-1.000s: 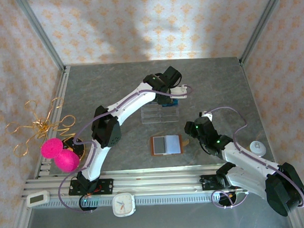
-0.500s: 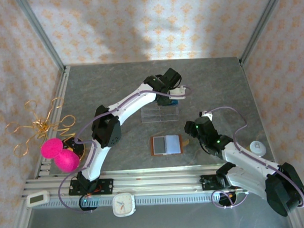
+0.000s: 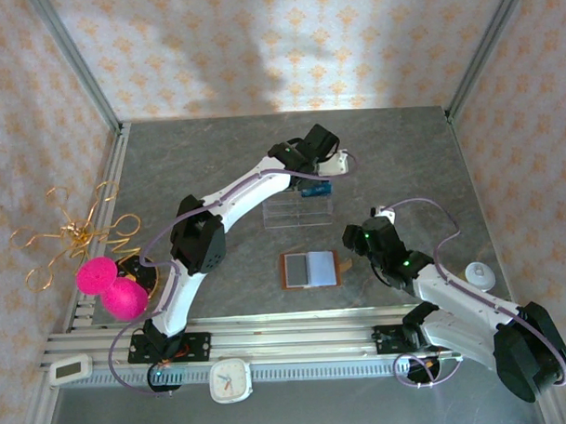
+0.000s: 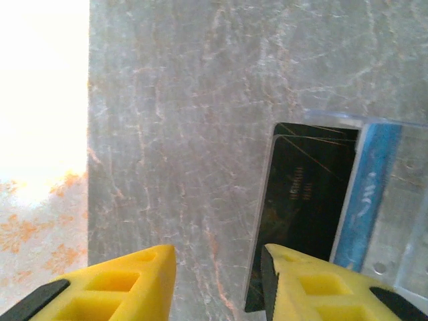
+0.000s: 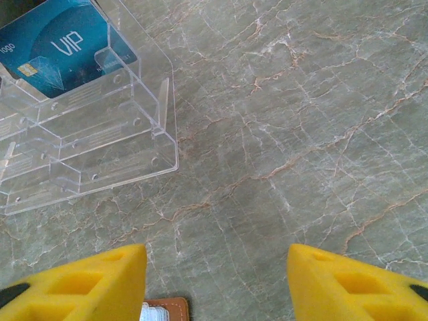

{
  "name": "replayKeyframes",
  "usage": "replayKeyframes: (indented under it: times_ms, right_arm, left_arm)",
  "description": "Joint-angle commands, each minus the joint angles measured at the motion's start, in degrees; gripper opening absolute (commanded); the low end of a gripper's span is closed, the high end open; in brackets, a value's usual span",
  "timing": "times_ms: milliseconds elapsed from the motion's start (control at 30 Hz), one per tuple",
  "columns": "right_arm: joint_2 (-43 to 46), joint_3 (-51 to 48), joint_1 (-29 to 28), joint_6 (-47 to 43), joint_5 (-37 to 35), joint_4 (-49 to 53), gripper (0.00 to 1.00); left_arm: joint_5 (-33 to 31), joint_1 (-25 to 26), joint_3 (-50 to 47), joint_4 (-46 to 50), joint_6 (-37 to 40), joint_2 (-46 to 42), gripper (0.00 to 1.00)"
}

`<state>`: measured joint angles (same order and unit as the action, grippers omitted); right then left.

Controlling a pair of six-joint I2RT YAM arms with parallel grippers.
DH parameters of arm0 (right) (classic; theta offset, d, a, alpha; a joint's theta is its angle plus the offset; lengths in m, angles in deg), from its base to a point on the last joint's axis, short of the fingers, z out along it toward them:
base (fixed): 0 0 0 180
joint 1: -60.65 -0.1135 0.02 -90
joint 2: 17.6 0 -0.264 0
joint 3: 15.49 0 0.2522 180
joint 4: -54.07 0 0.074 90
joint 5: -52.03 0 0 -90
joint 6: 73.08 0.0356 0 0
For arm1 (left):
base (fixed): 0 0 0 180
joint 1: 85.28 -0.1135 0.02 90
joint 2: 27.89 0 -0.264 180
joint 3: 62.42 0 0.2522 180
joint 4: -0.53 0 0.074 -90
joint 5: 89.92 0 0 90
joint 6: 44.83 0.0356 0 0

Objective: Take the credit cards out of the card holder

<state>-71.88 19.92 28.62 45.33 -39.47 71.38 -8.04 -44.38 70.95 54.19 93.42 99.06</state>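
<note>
The left gripper (image 4: 219, 267) has opened and eased back from the rack (image 3: 297, 212), jaws partly apart, empty. A black card (image 4: 304, 214) and a blue card (image 3: 315, 188) sit in the rack. The wallet (image 3: 310, 269) lies open mid-table. The right gripper (image 5: 217, 267) hovers beside it, half open, empty.

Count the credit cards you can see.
2. A blue card sits in the far tier of the clear rack; a black card lies right beside it. Others may be hidden behind these or inside the open wallet.
</note>
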Motion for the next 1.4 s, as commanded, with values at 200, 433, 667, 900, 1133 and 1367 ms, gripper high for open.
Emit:
replayKeyframes:
  times_ms: [200, 433, 667, 900, 1133, 1367]
  right_arm:
    - [-3.4, 2.1, 0.4, -3.3, 5.5, -3.7, 0.57]
    - [-10.2, 3.7, 0.4, -6.1, 14.8, -8.1, 0.53]
    - [-8.4, 3.2, -8.8, -7.8, 11.3, -7.6, 0.51]
    - [-15.6, 6.3, -23.8, -7.4, 0.0, -6.9, 0.5]
    - [-26.7, 12.1, -32.9, -7.8, -12.0, -4.5, 0.47]
    - [-33.2, 15.3, -36.4, -7.4, -17.1, -1.2, 0.45]
  left_arm:
    - [0.3, 1.0, -1.2, -12.1, -14.7, -9.3, 0.4]
    - [-1.8, 5.6, -22.1, -28.2, -32.0, -24.5, 0.41]
    - [4.6, 10.0, -53.5, -46.7, -51.3, -44.2, 0.45]
    - [7.7, 10.0, -77.0, -55.6, -66.1, -61.3, 0.48]
    - [6.5, 9.9, -86.9, -55.7, -74.4, -70.3, 0.48]
    - [5.9, 10.0, -90.6, -55.4, -76.9, -73.6, 0.48]
